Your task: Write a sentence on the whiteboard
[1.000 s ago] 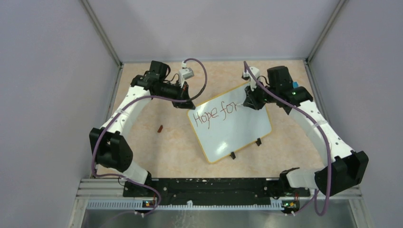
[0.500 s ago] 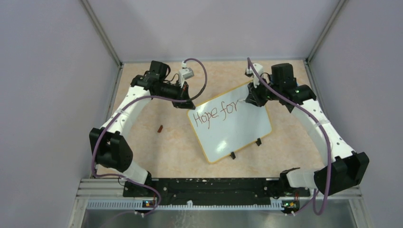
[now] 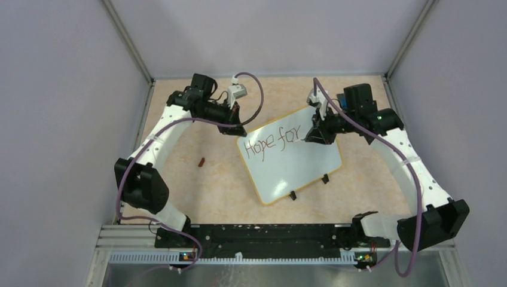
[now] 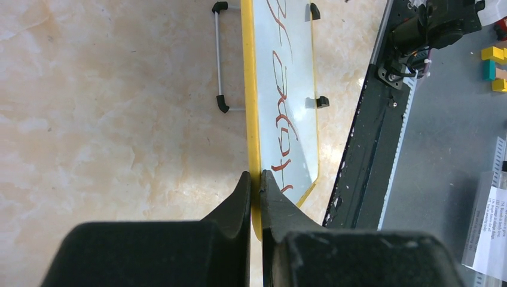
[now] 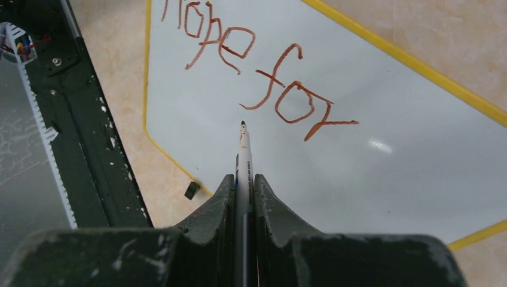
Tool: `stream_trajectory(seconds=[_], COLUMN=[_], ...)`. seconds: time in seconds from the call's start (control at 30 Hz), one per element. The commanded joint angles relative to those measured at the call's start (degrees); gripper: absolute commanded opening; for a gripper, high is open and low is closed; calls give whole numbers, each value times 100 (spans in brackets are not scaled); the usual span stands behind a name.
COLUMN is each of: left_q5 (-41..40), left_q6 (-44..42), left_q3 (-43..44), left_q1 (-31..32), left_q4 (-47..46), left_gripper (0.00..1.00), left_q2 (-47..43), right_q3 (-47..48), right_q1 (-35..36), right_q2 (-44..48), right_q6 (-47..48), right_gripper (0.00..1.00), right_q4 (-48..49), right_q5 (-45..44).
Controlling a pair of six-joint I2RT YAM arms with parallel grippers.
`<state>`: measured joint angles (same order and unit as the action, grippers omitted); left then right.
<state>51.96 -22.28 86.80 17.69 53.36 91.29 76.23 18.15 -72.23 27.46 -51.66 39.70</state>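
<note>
The right gripper (image 5: pixel 243 179) is seen closed narrowly on a slim white marker with a dark tip (image 5: pixel 243 143), which is clamped between the two black fingers and sticks straight out ahead of them. Its long axis is aimed at the start of "for", and the tip sits just short of that word's lower edge. Whether the tip touches the surface cannot be told.

Beyond the tip lies the small white whiteboard with rounded corners and a thin yellow rim (image 5: pixel 388 179), propped at a tilt on the beige marbled tabletop (image 3: pixel 221 179). Only the reddish-brown handwritten words "Hope for" (image 5: pixel 287 98) are written, along the board's far long edge. The bare white area is found past the end of "for" and, far larger, on the near side of the line, under and beside the marker. The next word is judged to need a shift along the writing line or back toward that open field.

The left gripper (image 4: pixel 255 179) is closed on the yellow rim at the corner nearest "Hope", so the board is steadied. The right arm alone is placed for writing.
</note>
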Motion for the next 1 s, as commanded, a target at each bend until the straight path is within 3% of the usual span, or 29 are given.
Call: stream_trajectory(seconds=[0.0,0.1,0.37,0.6,0.97], left_q5=[-118,-100,113,128,-24], left_q6=[-205,-183,-210,-235,-617], left_q3=[150,232,399,380,850], left_q1=[212,215,224,224,237], left_q4=[155,149,317,403,770], left_gripper=[0,1,18,27,1], left_q2=[303,334,376,295,610], right_q3=[-283,-633,-1199,-1165,-8], right_q1=[181,227,813,637,-681], right_q2=[466,607,817,850,522], right_q6=[-56,-325,-417,-490,222], right_gripper=[0,0,0,0,0], right_q4=[188,539,1005,1106,458], right_q5=[335,63,-384,-552,-31])
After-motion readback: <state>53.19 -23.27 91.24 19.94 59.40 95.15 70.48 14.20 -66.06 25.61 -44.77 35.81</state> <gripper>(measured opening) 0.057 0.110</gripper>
